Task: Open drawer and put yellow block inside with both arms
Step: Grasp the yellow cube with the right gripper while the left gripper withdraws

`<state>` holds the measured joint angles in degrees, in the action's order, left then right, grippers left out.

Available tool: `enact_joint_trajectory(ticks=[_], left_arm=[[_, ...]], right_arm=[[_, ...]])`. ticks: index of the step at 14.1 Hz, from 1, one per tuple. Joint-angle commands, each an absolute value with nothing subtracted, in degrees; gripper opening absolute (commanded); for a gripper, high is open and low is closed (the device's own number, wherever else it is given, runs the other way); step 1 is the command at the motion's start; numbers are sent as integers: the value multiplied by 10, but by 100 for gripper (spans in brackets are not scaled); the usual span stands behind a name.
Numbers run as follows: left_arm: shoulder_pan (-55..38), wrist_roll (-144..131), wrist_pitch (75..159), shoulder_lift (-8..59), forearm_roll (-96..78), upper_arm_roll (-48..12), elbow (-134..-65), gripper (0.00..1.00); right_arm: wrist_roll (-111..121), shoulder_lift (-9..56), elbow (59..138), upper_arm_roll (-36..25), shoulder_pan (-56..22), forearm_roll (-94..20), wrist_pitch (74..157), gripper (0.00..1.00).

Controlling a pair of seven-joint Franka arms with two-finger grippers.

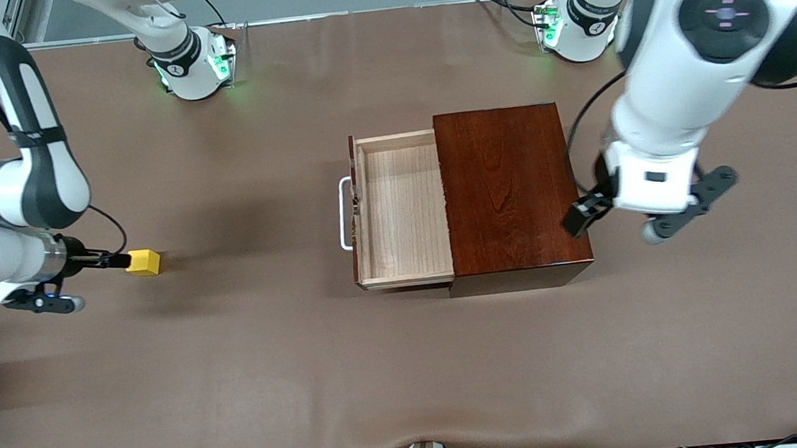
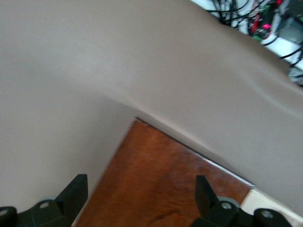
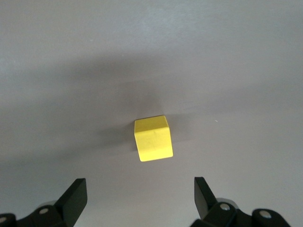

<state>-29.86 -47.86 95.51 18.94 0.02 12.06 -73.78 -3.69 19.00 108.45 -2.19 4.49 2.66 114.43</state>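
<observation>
Front view: right end effector point(image 3: 137, 198) (spread) above yellow block point(image 3: 152, 138).

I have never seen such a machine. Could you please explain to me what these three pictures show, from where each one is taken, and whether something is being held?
These are two white robot arms at a brown table. The big picture comes from a high camera facing them; the two small ones come from cameras on their wrists.

On the table stands a dark wooden box with its drawer pulled out and nothing in it, showing a white handle. A yellow block lies toward the right arm's end.

The right gripper hangs open over the block, not touching it. The left gripper is open too, over the box's edge at the left arm's end of the table. Nothing is held.
</observation>
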Motion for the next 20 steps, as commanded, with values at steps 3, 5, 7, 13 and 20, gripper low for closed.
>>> enact_joint_trajectory(ticks=[3, 5, 7, 13, 20], left_arm=[[-230, -360, 926, 119, -6, 113, -806, 100], [-195, -308, 926, 91, -7, 113, -829, 100], [-157, -241, 927, 63, -8, 111, -855, 100], [-115, -61, 903, -11, -1, 106, -927, 100], [-36, 38, 847, -25, 48, -19, -918, 100]], right_arm=[[46, 219, 1118, -18, 68, 20, 1222, 100], [47, 242, 1121, -18, 73, 20, 1251, 100], [47, 252, 1141, -18, 74, 20, 1286, 100], [54, 261, 1162, -18, 78, 19, 1311, 73], [54, 259, 1167, -16, 76, 18, 1305, 4]])
